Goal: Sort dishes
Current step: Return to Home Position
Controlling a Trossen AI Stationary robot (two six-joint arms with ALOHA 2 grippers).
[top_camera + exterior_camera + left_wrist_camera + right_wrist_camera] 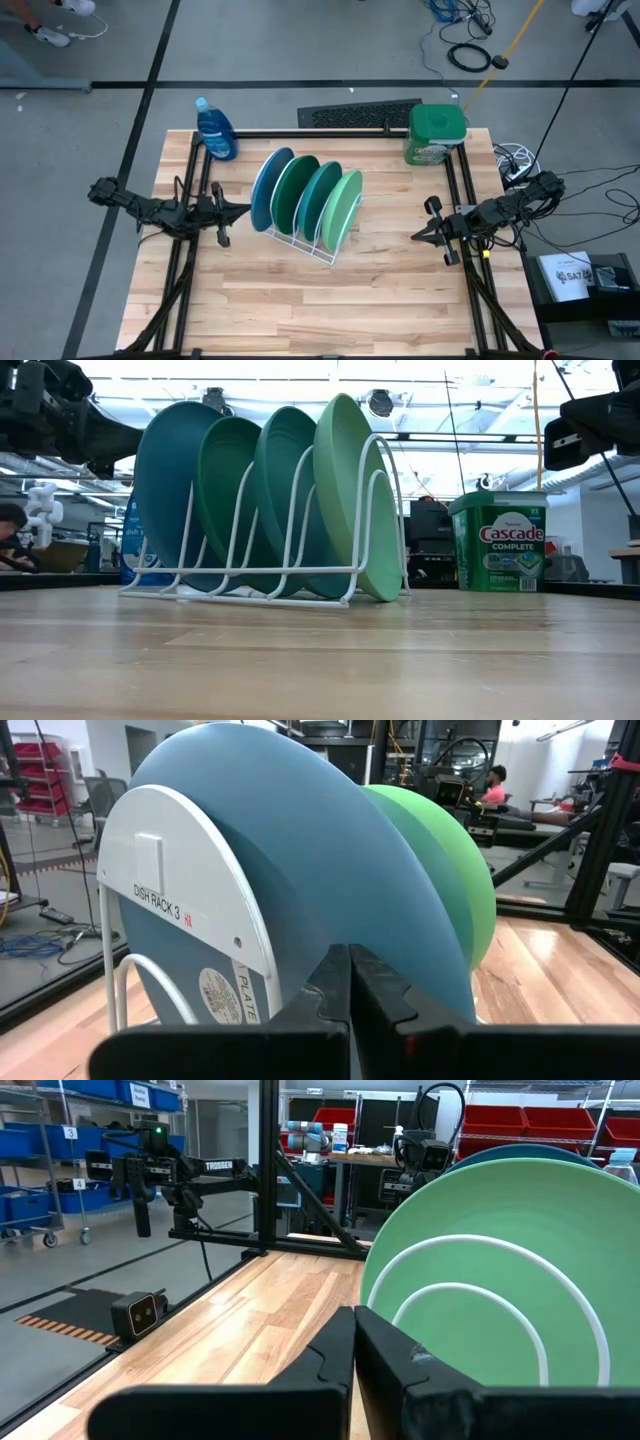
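Four plates (pixel 305 195) in white rack (pixel 250 570)

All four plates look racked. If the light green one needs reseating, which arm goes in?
Right, probably. The light green plate is last in the rack, facing the right gripper, which is shut and clear of it. The left gripper, also shut, faces the blue plate at the far end.

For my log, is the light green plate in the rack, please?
In: the light green plate stands on edge in the white rack, beside the teal plate.
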